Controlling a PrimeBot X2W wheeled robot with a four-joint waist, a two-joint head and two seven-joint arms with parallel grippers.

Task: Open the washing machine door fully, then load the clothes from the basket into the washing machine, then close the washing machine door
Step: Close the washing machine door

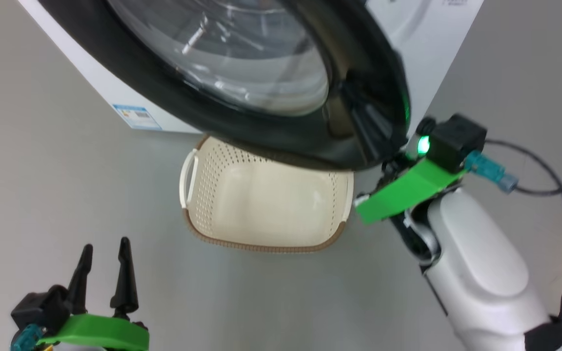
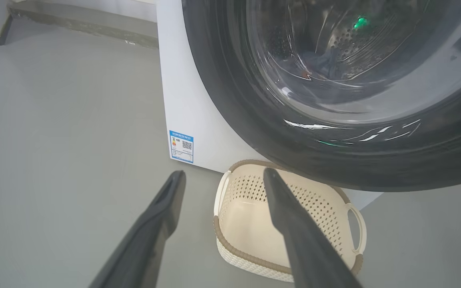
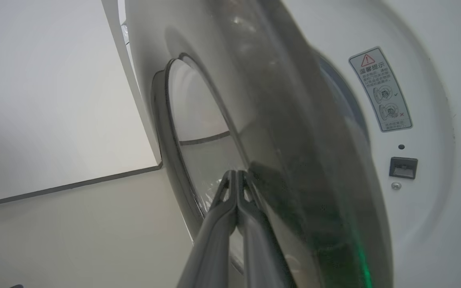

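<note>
- At the free edge of the washing machine door, the right gripper has its 2 fingers pressed together with nothing between them. The tips appear to rest against the door's outer side, near the black rim.
- Judged reason: shut fingers act as 1 stiff pusher, suited to swinging the door toward the washing machine rather than gripping it.
- Door position: ajar. The right wrist view shows a gap between door and white front panel, with the latch slot uncovered.
- Door orientation: its face stands upright and angled off the front panel. The hinge side appears to lie toward the robot's left, the latch side toward the right arm. A round door has no long axis; its swing axis is judged vertical.
- The left gripper is spread wide and empty, low at the robot's left and well apart from the door. It is judged parked clear of the door's path.
- The basket sits on the floor below the door's lower rim. It is empty, open side up, with its long axis across the head view and 1 handle at each short end.
- Clothes: dark blue fabric shows through the glass, inside the drum. Judged stage: loading done, closing in hand.
</note>
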